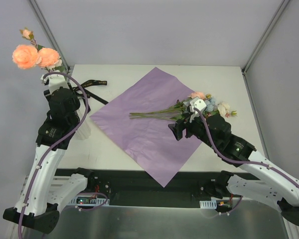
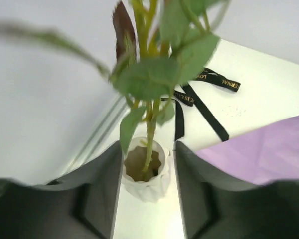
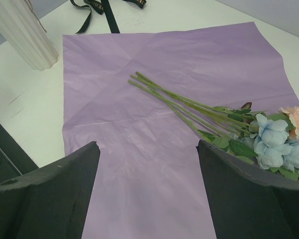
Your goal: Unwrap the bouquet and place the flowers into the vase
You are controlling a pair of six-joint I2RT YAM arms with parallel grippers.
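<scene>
Black ribbon (image 2: pixel 204 112) near the tabletop's (image 1: pixel 104 149) far left corner carries gold lettering; we read "ERNAL". By the left edge, the vase (image 2: pixel 145 179) holds peach roses (image 1: pixel 35 56), the left gripper (image 2: pixel 148 148) parted around their stem. Other flowers (image 3: pixel 269 144) lie on purple paper (image 1: pixel 139 129) mid-tabletop, the right gripper (image 3: pixel 147 144) spread wide above them.

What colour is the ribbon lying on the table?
The ribbon is black with pale lettering, clearest in the left wrist view.
</scene>
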